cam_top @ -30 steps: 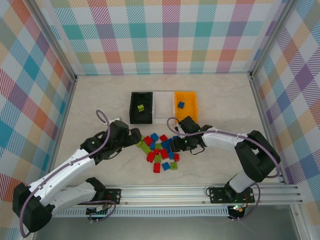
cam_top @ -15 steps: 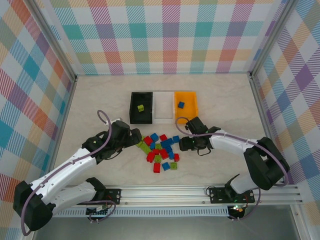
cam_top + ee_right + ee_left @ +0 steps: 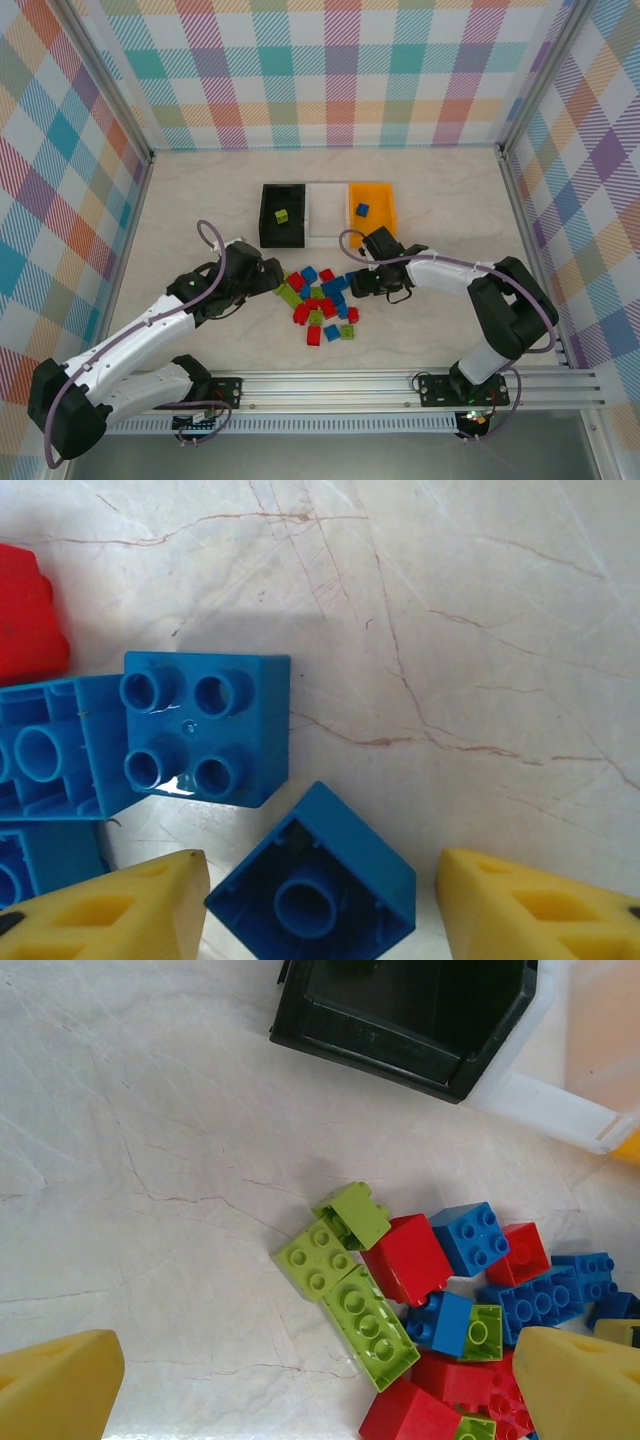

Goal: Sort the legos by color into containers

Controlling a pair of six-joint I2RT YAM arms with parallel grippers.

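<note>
Right wrist view: an upturned blue brick [image 3: 312, 873] lies hollow side up between the two yellow fingertips [image 3: 110, 908], tilted diagonally to the line across them; the jaws stand wide, holding nothing.
Beside it: a studs-up blue square brick [image 3: 205, 729] sits just beyond, close to the upturned one but a little apart, touching another blue piece on its left; a red brick [image 3: 28, 615] shows at the far left edge.
Left wrist view: the left fingers [image 3: 55, 1385] are spread wide and empty; three lime green bricks [image 3: 345, 1275] lie ahead of the jaws and between them, the long one running diagonally from upper left to lower right.
Top view, pile: the legos [image 3: 322, 300] lie scattered on the table [image 3: 200, 190] between the two grippers, well short of the bins.
Nearer arm: the right gripper [image 3: 362, 282] is at the pile's right edge among the blue bricks; the left gripper [image 3: 268, 276] is at its left edge by the green ones.
Far row: black bin [image 3: 270, 232] with one green brick inside, white bin [image 3: 327, 198], orange bin [image 3: 385, 218] with one blue brick inside.
Judgement: the right arm likely needs to close on the upturned blue brick, which sits already in its gap; the diagonal lie may make it twist.
</note>
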